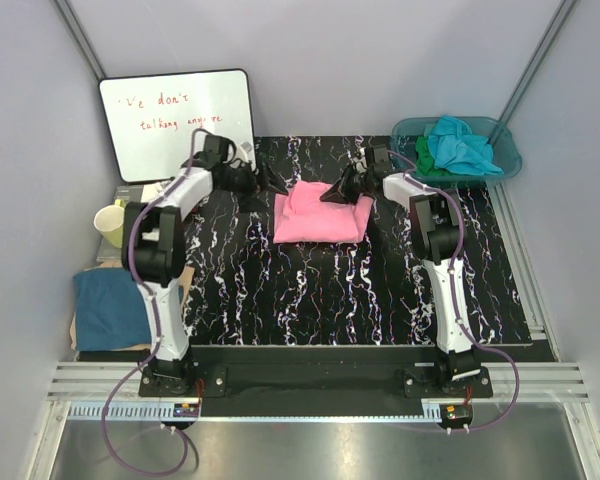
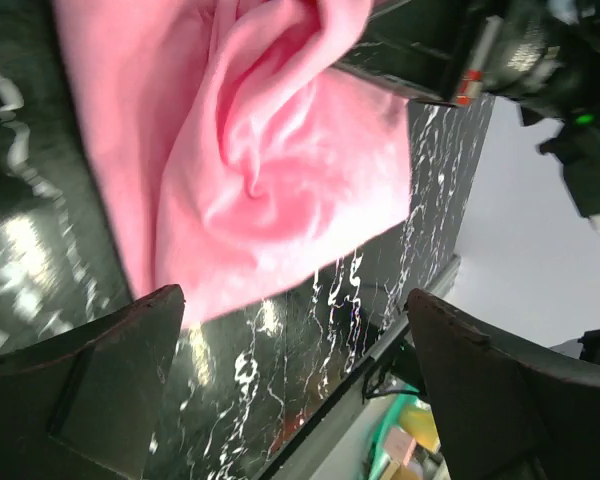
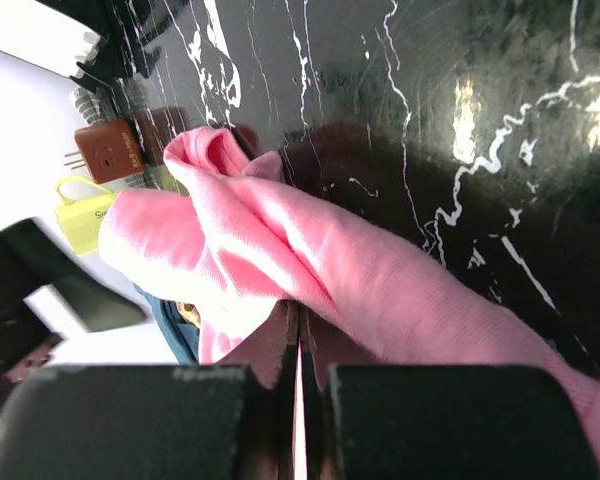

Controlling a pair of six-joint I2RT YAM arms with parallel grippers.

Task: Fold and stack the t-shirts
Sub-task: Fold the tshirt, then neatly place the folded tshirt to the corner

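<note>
A bright pink t-shirt (image 1: 320, 212) lies folded on the black marbled mat, at its far middle. In the right wrist view its bunched edge (image 3: 280, 250) runs into the tips of my right gripper (image 3: 300, 322), which is shut on the cloth near the middle of the shirt's far edge. My left gripper (image 1: 263, 185) hovers just left of the shirt's far left corner with its jaws wide apart. Between its fingers (image 2: 100, 370) I see only mat, and the pink cloth (image 2: 260, 160) lies just beyond them.
A translucent teal basin (image 1: 408, 130) at the far right holds turquoise and green shirts (image 1: 460, 148). A dark blue shirt (image 1: 110, 305) lies off the mat's left edge, near a pale cup (image 1: 110, 222). A whiteboard (image 1: 177, 120) leans at the back left.
</note>
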